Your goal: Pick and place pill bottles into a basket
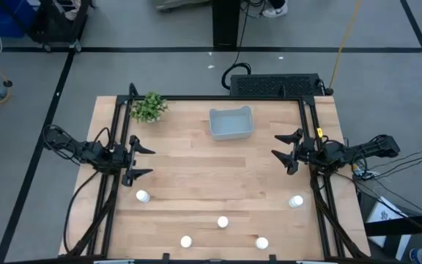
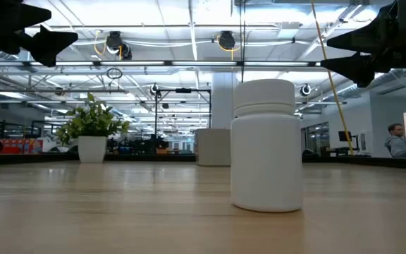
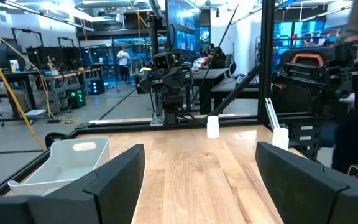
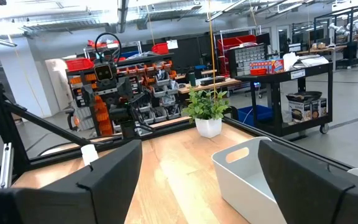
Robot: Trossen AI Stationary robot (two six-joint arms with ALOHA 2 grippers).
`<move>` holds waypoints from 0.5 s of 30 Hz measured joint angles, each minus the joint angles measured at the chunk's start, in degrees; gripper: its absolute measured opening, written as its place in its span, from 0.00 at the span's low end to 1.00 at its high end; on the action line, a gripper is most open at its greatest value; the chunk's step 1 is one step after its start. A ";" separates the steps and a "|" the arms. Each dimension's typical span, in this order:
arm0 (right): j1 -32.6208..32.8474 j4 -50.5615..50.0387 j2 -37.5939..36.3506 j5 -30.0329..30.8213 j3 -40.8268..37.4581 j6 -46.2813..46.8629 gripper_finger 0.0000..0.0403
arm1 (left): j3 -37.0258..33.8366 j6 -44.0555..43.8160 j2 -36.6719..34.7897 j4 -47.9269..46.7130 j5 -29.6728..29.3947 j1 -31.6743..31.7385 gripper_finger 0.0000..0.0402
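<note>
High view first: table (image 1: 196, 176) is light wood, and the basket (image 1: 231, 122) sits near its far edge at centre, nothing in it that I can see. Left gripper (image 1: 143, 161) hangs at the left side of the table, fingers spread wide, holding nothing. Right gripper (image 1: 282, 151) mirrors it at the right side, also spread wide and holding nothing. Small green plant (image 1: 149, 107) stands at the far left corner, well apart from the basket.

All five pill bottles stand upright in the near half: one near the left gripper (image 1: 143, 196), one near the right gripper (image 1: 296, 201), one in the middle (image 1: 223, 221), two by the near edge (image 1: 186, 240) (image 1: 261, 243).

My reading: no bottle placed yet; the step in hand is the first reach. Plan: take the closest bottle per arm, left for the one just beside it, right likewise. Come down straight over the cap, jaws either side of the body, close below the cap so it does not tip. These bottles look light and top-heavy, so I judge a sideways nudge would knock one over. Carry high enough to clear the basket wall.
</note>
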 joint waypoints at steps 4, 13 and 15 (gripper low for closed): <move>0.00 -0.02 0.00 0.00 0.01 -0.02 0.78 | 0.00 0.01 0.01 0.00 -0.01 0.01 0.77; -0.02 6.44 0.02 0.73 -0.01 18.45 0.78 | 0.02 -0.01 0.01 0.00 -0.01 0.01 0.77; -0.02 8.77 0.13 1.75 -0.01 33.18 0.77 | 0.00 -0.01 0.00 0.00 0.00 0.01 0.77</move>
